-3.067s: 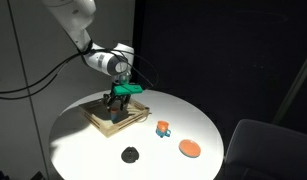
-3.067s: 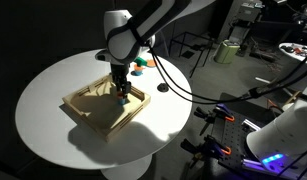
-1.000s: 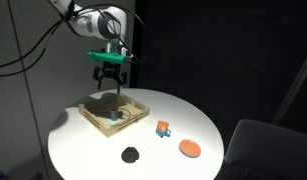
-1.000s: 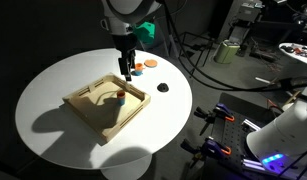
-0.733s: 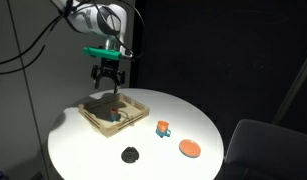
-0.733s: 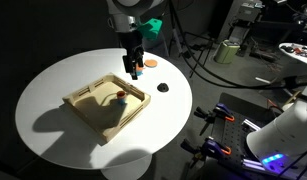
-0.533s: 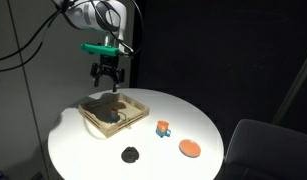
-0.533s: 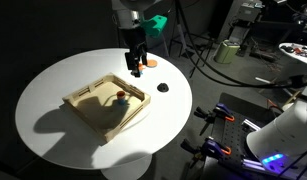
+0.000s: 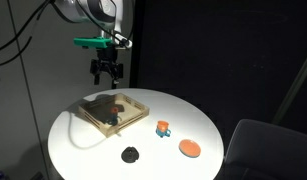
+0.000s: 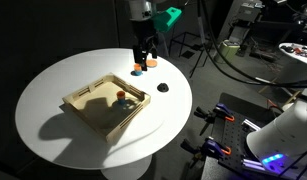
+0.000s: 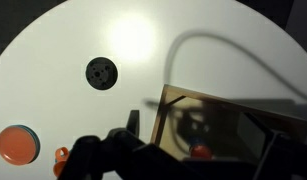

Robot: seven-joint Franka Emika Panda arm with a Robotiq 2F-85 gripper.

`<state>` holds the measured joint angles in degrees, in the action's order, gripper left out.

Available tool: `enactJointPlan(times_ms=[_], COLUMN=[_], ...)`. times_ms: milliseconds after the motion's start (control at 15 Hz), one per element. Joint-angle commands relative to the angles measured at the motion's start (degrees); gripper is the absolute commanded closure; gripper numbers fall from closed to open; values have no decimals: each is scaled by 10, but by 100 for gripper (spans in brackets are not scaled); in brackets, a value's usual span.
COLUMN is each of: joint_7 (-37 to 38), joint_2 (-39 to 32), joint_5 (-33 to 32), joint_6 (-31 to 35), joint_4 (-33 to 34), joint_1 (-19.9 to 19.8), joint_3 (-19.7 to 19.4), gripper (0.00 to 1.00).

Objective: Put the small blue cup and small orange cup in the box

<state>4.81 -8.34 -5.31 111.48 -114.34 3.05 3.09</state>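
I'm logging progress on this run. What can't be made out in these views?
- Small cup inside the wooden box: too small in both exterior views to tell its pose; shadowed in the wrist view.
- Orange cup: partly behind the end effector in an exterior view.
- Black round object: too small to identify in the exterior views; the wrist view shows a disc with holes.

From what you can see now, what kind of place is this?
Probably a robotics lab: dark curtains hang behind a round white table, and cables and electronic gear crowd the space beside it in an exterior view.
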Motion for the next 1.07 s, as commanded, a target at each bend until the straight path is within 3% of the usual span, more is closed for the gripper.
enactJointPlan(times_ms=[0, 600, 1000], joint_7=[19, -30, -14], joint_2=[53, 127, 179], joint_5=[-3, 102, 101], joint_6=[35, 96, 74], joint_4=[-52, -133, -171], joint_1=[3, -7, -20], joint_3=[-2, -8, -25], gripper=[0, 0, 0])
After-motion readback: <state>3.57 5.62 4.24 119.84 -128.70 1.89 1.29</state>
